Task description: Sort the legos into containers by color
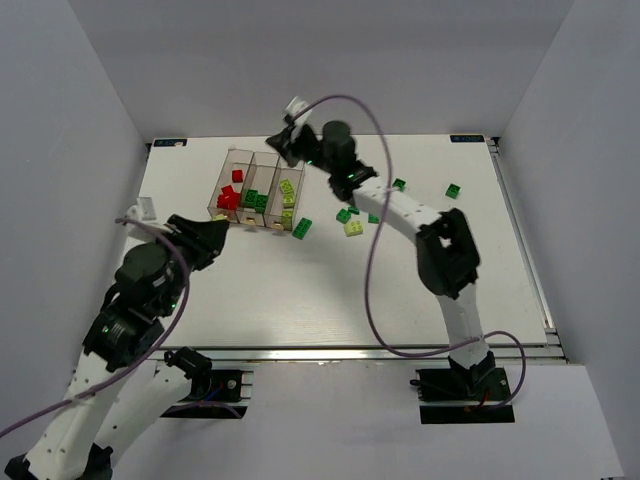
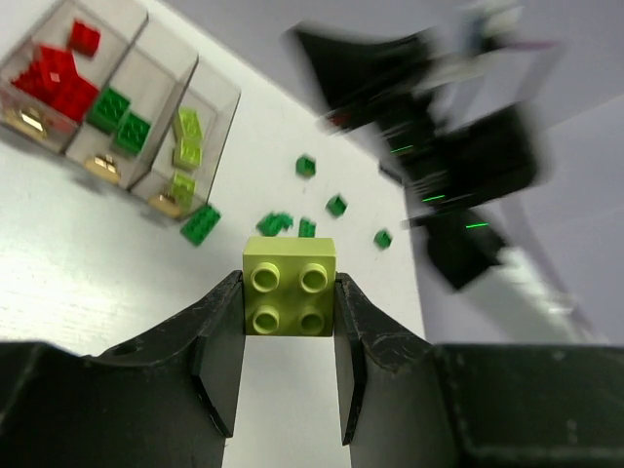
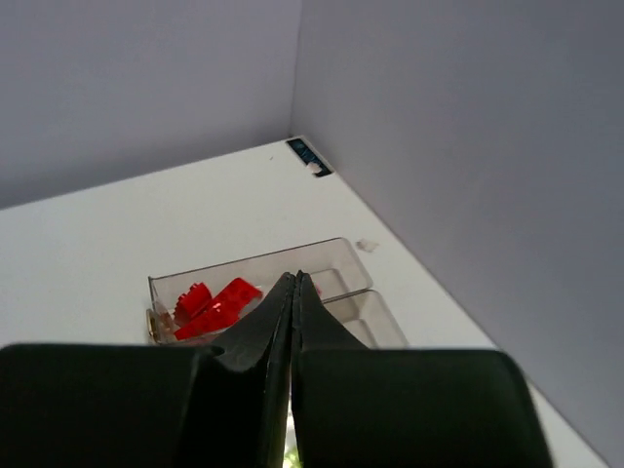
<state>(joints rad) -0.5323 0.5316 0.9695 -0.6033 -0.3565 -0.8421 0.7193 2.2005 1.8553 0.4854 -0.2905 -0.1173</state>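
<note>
My left gripper [image 2: 290, 292] is shut on a pale yellow-green lego [image 2: 290, 286], studs facing the camera, held above the table near the containers' near end [image 1: 222, 232]. The three joined clear containers [image 1: 240, 153] hold red legos [image 1: 229, 196] in the left bin, dark green legos [image 1: 256, 199] in the middle and yellow-green legos [image 1: 288, 194] in the right. My right gripper [image 3: 294, 278] is shut with nothing in it, above the containers' far end [image 1: 280, 142]; red legos [image 3: 216, 304] show just beyond its tips. Loose legos lie right of the bins: dark green [image 1: 302, 228], yellow-green [image 1: 353, 227].
More dark green bricks are scattered to the right [image 1: 343, 214] [image 1: 399, 184] [image 1: 453, 190]. The right arm [image 2: 439, 146] appears blurred in the left wrist view. White walls enclose the table on three sides. A cable [image 1: 370, 270] loops over the table.
</note>
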